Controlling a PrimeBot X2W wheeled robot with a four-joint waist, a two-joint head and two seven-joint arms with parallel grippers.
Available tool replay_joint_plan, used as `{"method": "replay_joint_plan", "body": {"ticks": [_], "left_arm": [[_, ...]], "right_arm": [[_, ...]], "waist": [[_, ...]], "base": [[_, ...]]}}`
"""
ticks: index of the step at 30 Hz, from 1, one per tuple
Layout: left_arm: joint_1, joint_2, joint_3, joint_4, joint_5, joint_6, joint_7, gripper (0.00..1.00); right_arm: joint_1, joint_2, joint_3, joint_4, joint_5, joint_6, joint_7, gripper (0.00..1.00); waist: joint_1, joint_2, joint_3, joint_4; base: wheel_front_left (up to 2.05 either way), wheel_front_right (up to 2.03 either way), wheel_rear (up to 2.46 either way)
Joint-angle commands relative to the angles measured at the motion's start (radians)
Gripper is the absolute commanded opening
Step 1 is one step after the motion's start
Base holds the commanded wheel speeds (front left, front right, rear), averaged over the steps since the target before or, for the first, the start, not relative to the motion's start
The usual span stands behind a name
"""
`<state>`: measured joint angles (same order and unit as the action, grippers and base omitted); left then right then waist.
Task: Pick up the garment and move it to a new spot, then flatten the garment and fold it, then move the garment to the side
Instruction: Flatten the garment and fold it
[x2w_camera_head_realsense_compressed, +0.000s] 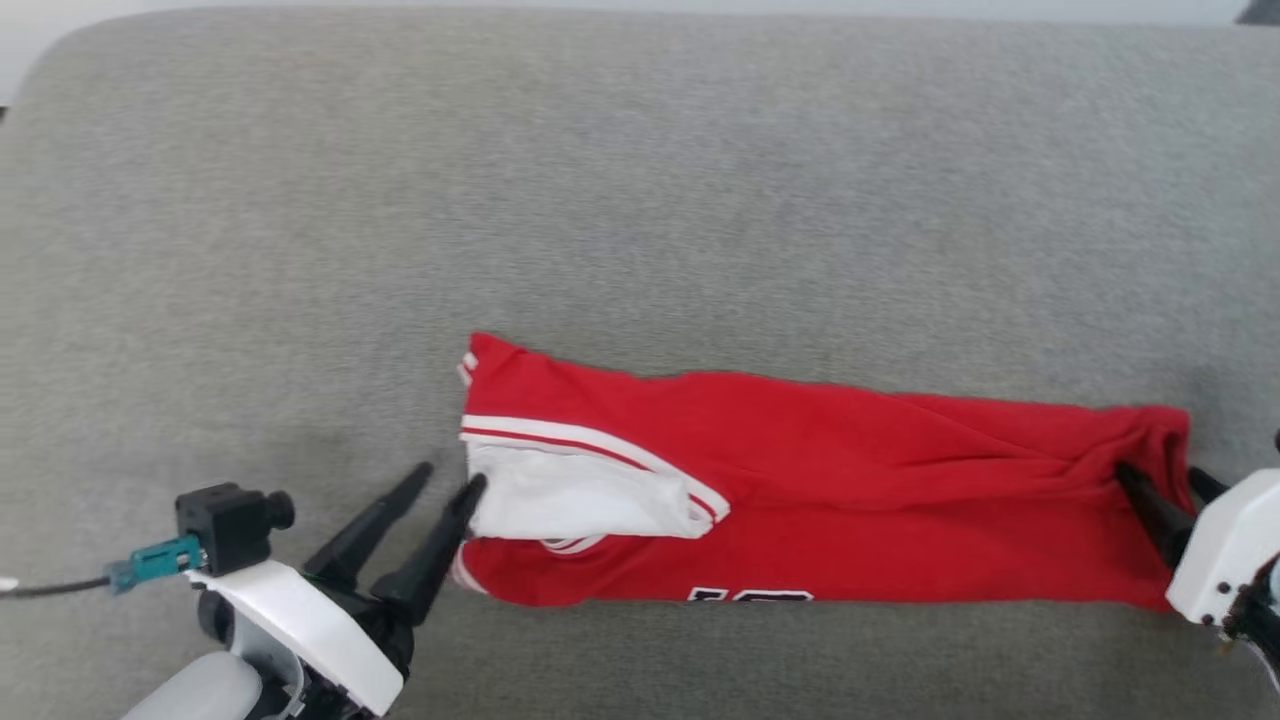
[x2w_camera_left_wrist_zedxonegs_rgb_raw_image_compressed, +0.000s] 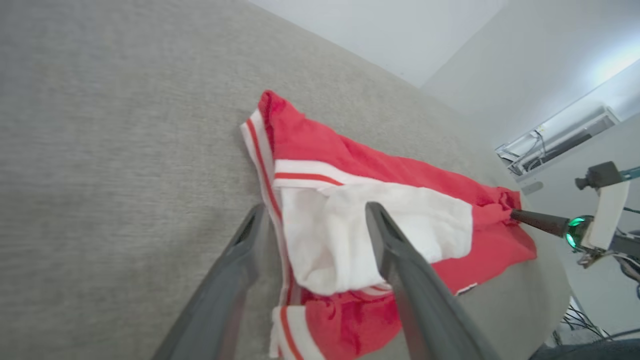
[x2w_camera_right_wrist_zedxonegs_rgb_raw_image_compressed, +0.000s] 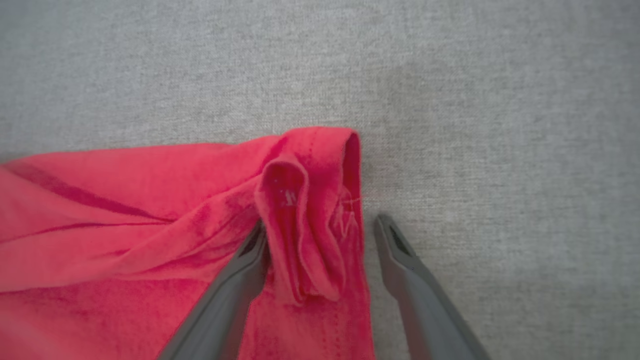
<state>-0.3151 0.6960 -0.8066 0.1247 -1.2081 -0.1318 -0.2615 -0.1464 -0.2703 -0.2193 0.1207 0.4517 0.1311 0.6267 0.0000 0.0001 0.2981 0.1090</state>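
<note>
Left pincer, right pincer both wide, straddling ends of garment; pinch all layers squarely before folding

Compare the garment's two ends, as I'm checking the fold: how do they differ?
The left end shows a white sleeve with striped trim; the right end is plain red. The left end lies fairly flat; the right end is bunched into a raised pleat. Both rest on the grey surface.

It looks like a bare lab or test room: grey fabric-covered worktop, plain white walls, loose cables nearby.
</note>
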Motion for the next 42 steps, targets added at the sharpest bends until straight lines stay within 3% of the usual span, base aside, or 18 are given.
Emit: {"method": "replay_joint_plan", "body": {"ticks": [1, 5, 11, 19, 22, 23, 24, 25, 26, 27, 34, 42], "left_arm": [[0.022, -0.016, 0.026, 0.012, 0.030, 0.002, -0.005, 1.00], [0.088, -0.115, 0.184, 0.065, 0.148, 0.002, -0.005, 1.00], [0.184, -0.232, 0.411, 0.037, 0.392, 0.002, -0.005, 1.00], [0.241, -0.306, 0.572, 0.000, 0.701, 0.002, -0.005, 1.00], [0.255, -0.334, 0.617, -0.013, 0.760, 0.002, -0.005, 1.00], [0.261, -0.340, 0.622, -0.013, 0.768, 0.002, -0.005, 1.00], [0.265, -0.345, 0.624, -0.012, 0.771, 0.002, -0.005, 1.00], [0.265, -0.345, 0.624, -0.012, 0.771, 0.002, -0.005, 1.00], [0.267, -0.345, 0.624, -0.012, 0.781, 0.002, -0.005, 1.00], [0.267, -0.347, 0.624, -0.014, 0.783, 0.002, -0.005, 1.00], [0.280, -0.340, 0.614, -0.037, 0.791, 0.002, -0.005, 1.00], [0.290, -0.335, 0.622, -0.071, 0.762, 0.002, -0.005, 1.00]], "right_arm": [[0.006, 0.009, 0.000, 0.029, 0.006, -0.001, 0.015, 1.00], [0.012, 0.022, -0.012, 0.088, 0.016, 0.000, 0.041, 1.00], [0.029, 0.028, -0.023, 0.129, 0.021, 0.001, 0.055, 1.00], [0.040, 0.038, -0.054, 0.186, 0.019, 0.000, 0.060, 1.00], [0.035, 0.047, -0.066, 0.208, 0.012, 0.000, 0.044, 1.00], [0.033, 0.051, -0.071, 0.217, 0.008, -0.001, 0.042, 0.87], [0.030, 0.054, -0.074, 0.225, 0.004, -0.001, 0.037, 0.45], [0.030, 0.054, -0.074, 0.225, 0.004, -0.001, 0.037, 0.45], [0.027, 0.058, -0.078, 0.232, 0.005, -0.001, 0.035, 0.19], [0.024, 0.061, -0.078, 0.239, 0.004, -0.001, 0.034, 0.00], [-0.006, 0.042, -0.125, 0.226, 0.013, -0.004, -0.014, 0.00], [-0.010, -0.009, -0.250, 0.154, 0.022, -0.001, -0.064, 0.00]], "waist": [[0.0000, -0.0001, -0.013, 0.030], [0.0000, -0.0001, -0.031, 0.071], [0.0000, -0.0001, -0.052, 0.100], [0.0000, -0.0001, -0.063, 0.106], [0.0000, -0.0001, -0.065, 0.103], [0.0000, -0.0001, -0.065, 0.101], [0.0000, -0.0001, -0.066, 0.100], [0.0000, -0.0001, -0.066, 0.100], [0.0000, -0.0001, -0.067, 0.099], [0.0000, -0.0001, -0.067, 0.097], [0.0000, -0.0001, -0.076, 0.084], [0.0000, -0.0001, -0.083, 0.057]], "base": [[0.00, 0.00, 0.00], [0.00, 0.00, 0.00], [0.00, 0.00, 0.00], [0.00, 0.00, 0.00], [0.00, 0.00, 0.00], [0.00, 0.00, 0.00], [0.00, 0.00, 0.00], [0.00, 0.00, 0.00], [0.00, 0.00, 0.00], [0.00, 0.00, 0.00], [0.00, 0.00, 0.00], [0.00, 0.00, 0.00]]}}
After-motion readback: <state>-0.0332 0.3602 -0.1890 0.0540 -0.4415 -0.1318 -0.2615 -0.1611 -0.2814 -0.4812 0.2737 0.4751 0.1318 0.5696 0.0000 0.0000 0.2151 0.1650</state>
